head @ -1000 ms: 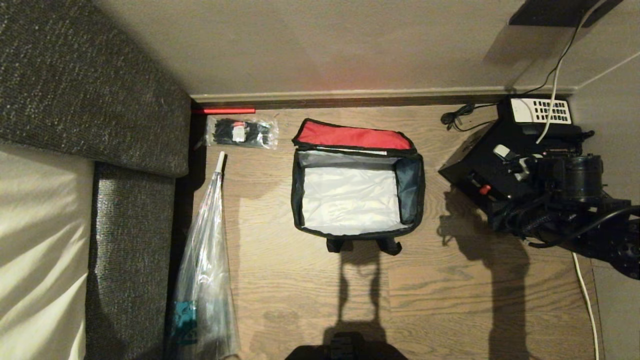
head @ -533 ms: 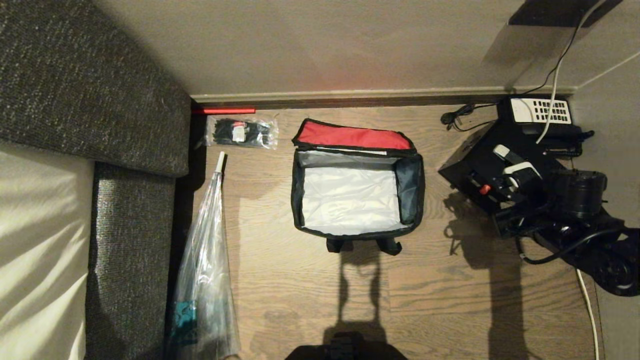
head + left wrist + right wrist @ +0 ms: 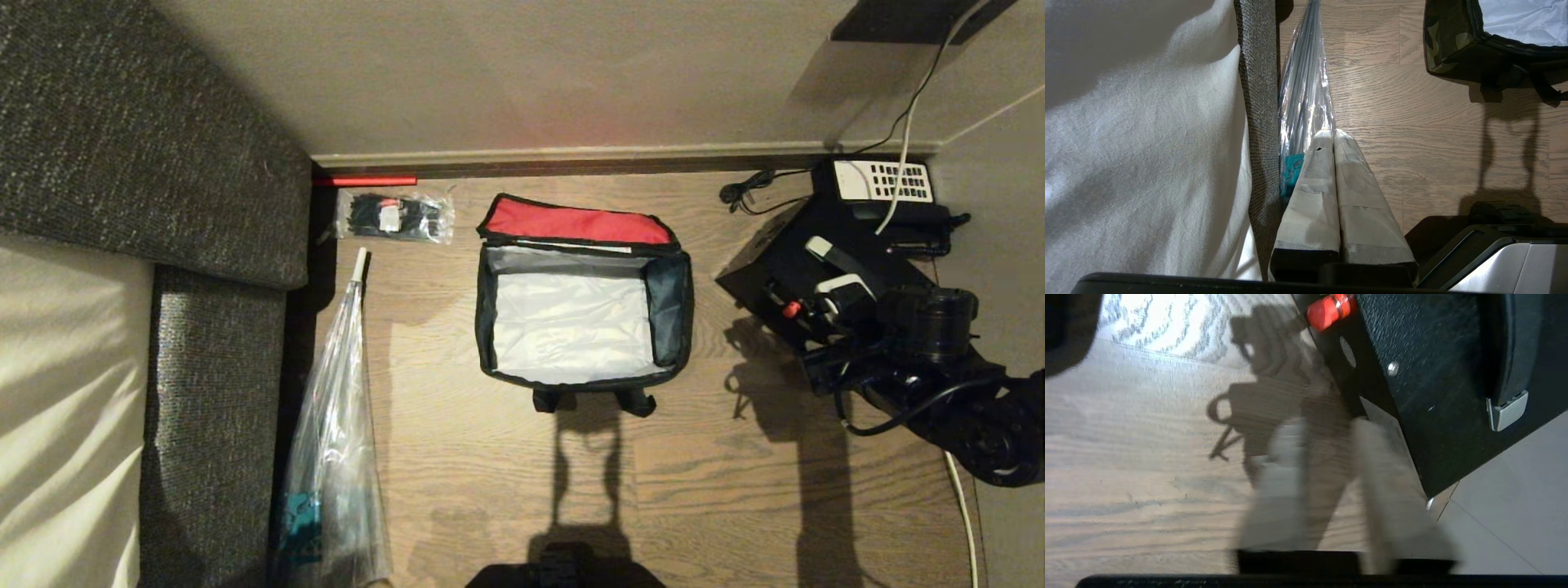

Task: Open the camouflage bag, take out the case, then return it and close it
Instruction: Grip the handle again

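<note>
The camouflage bag (image 3: pixel 671 304) stands open in the middle of the wooden floor, its red-lined lid (image 3: pixel 575 222) folded back toward the wall and its pale inside empty. Its camouflage side (image 3: pixel 1447 45) shows in the left wrist view. The case (image 3: pixel 775 269), a black box with a handle on pale mounts and a red button (image 3: pixel 790 309), sits on the floor to the bag's right. My right arm (image 3: pixel 927 322) hangs over the case's near corner. My right gripper (image 3: pixel 1327 428) is open over bare floor beside the case (image 3: pixel 1437 375), holding nothing. The left gripper (image 3: pixel 1333 134) is shut and parked by the sofa.
A black telephone (image 3: pixel 886 181) with a white keypad and cables (image 3: pixel 747 194) lie behind the case, at the wall. A grey sofa (image 3: pixel 147 163) fills the left. A plastic-wrapped umbrella (image 3: pixel 335 425) and a small bag of black parts (image 3: pixel 396 216) lie beside it.
My right arm has drawn back from over the case's handle toward the case's near corner, uncovering the handle. The case and the bag have stayed put.
</note>
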